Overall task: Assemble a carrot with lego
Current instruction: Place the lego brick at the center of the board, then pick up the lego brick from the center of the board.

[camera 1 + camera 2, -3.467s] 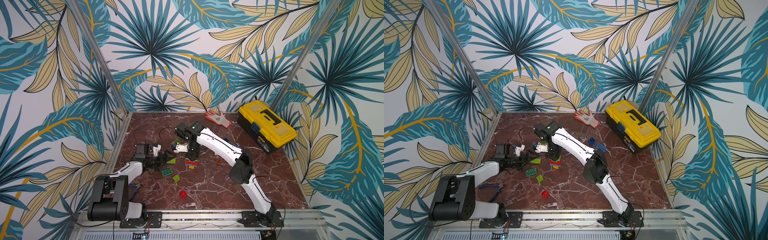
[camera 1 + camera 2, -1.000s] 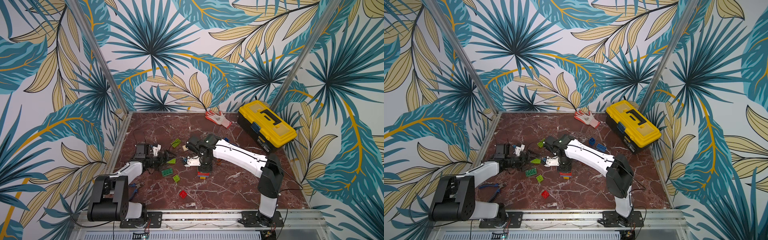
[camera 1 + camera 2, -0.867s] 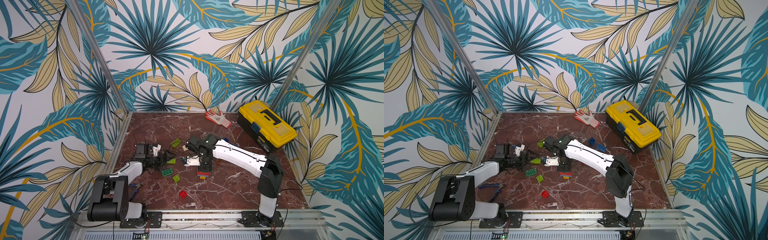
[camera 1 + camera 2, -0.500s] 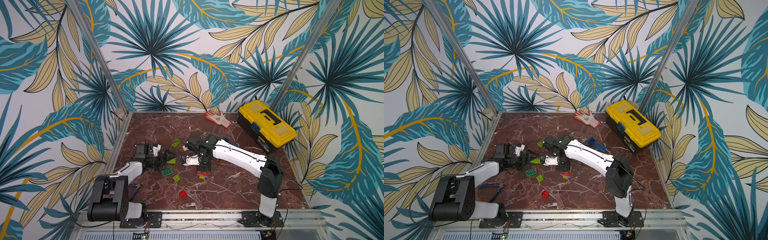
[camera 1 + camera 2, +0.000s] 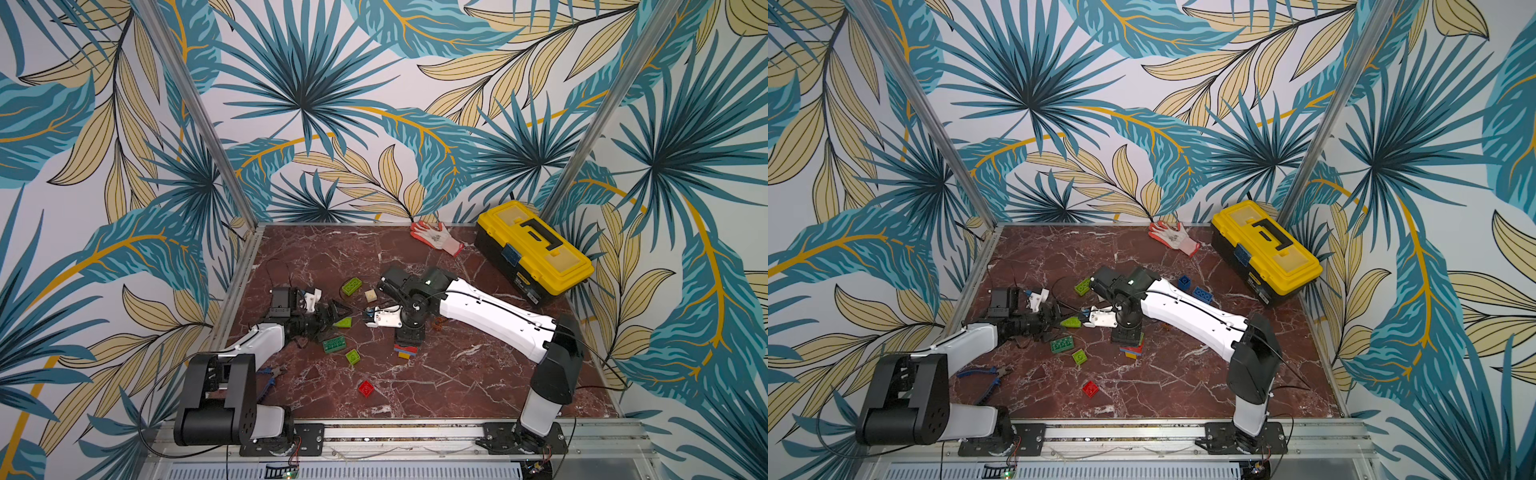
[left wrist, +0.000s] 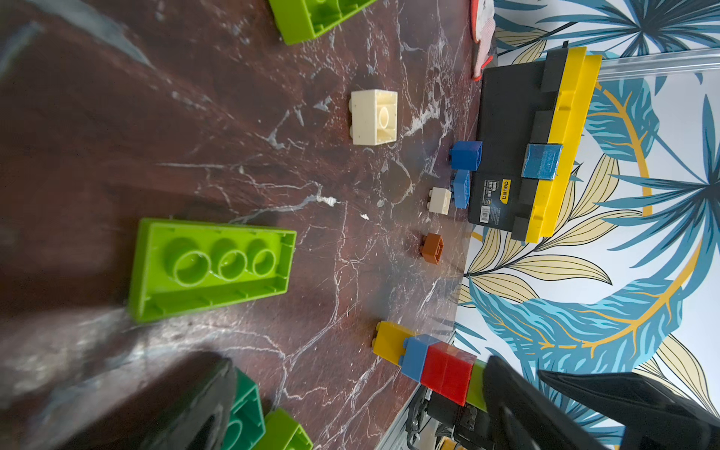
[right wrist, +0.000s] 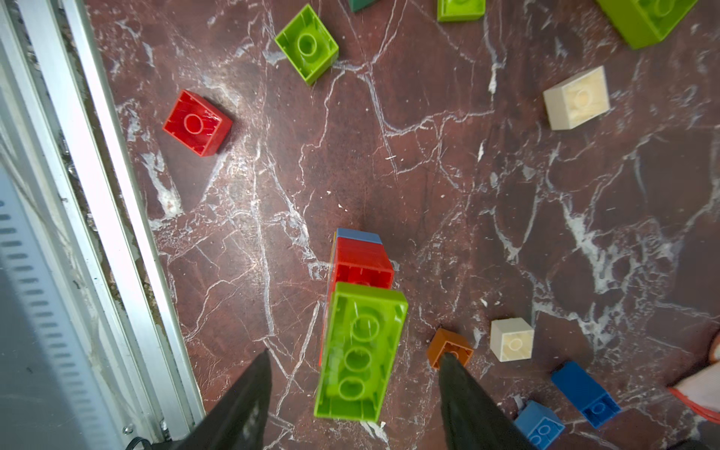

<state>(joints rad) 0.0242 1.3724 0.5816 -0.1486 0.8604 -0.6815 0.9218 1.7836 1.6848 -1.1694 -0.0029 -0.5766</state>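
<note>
A lego stack [image 5: 406, 351] [image 5: 1131, 347] stands on the marble table: yellow at the bottom, then blue, red, and a light green oblong brick [image 7: 360, 350] on top, hollow side up. My right gripper [image 7: 354, 354] points down over the stack [image 6: 428, 360], open, with a gap on each side of the green brick. My left gripper [image 5: 336, 309] [image 6: 358, 364] lies low at the left, open and empty, beside another light green oblong brick [image 5: 343, 322] [image 6: 212, 269]. A dark green brick [image 5: 334, 344] lies close by.
Loose bricks lie around: red [image 5: 365, 388], light green [image 5: 353, 356] [image 5: 351, 286], cream [image 5: 370, 296], orange [image 7: 450, 346], blue [image 5: 1202, 294]. A yellow toolbox [image 5: 534, 251] and a glove [image 5: 436, 238] sit at the back right. Pliers [image 5: 984, 376] lie front left.
My right gripper has opened its jaws around the stack, which now stands free on the table. Before that it carried the stack right and forward. The left arm has not moved.
</note>
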